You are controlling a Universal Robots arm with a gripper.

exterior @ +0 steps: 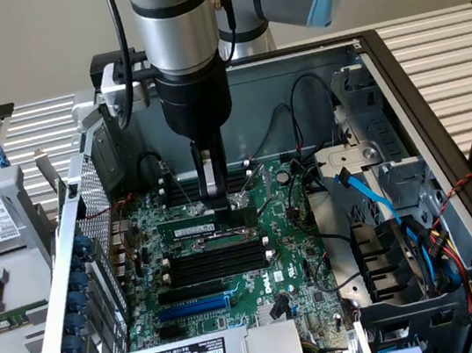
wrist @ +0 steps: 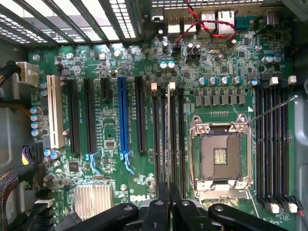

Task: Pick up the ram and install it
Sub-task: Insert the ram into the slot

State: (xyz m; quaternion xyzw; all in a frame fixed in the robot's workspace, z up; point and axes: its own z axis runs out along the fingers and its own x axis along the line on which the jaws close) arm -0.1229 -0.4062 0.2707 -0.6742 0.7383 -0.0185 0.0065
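Inside open grey metal computer case, lying flat on white slatted desk: green motherboard exposed.

Arm comes straight down over the middle of the board. Black gripper clamped on the ram, a long thin dark green circuit-board stick. Grip is near the stick's middle.

Exterior view: ram level, lengthwise across the board, just above the bank of long black plastic memory slots. Wrist view: ram seen edge-on as a thin line running along that bank, between the slots' white end clips. Which slot it lines up with, and whether it is seated, cannot tell.

Beside that bank: empty square metal-framed processor socket, its thin lever wire standing out. Second bank of black slots on the socket's far side, toward the board's edge.

Other side of the ram: long blue expansion slot, black slots alongside, small ribbed silver heatsink near the board's edge.

Light blue cable loops along the case's drive-bay side, at the exterior view's right.
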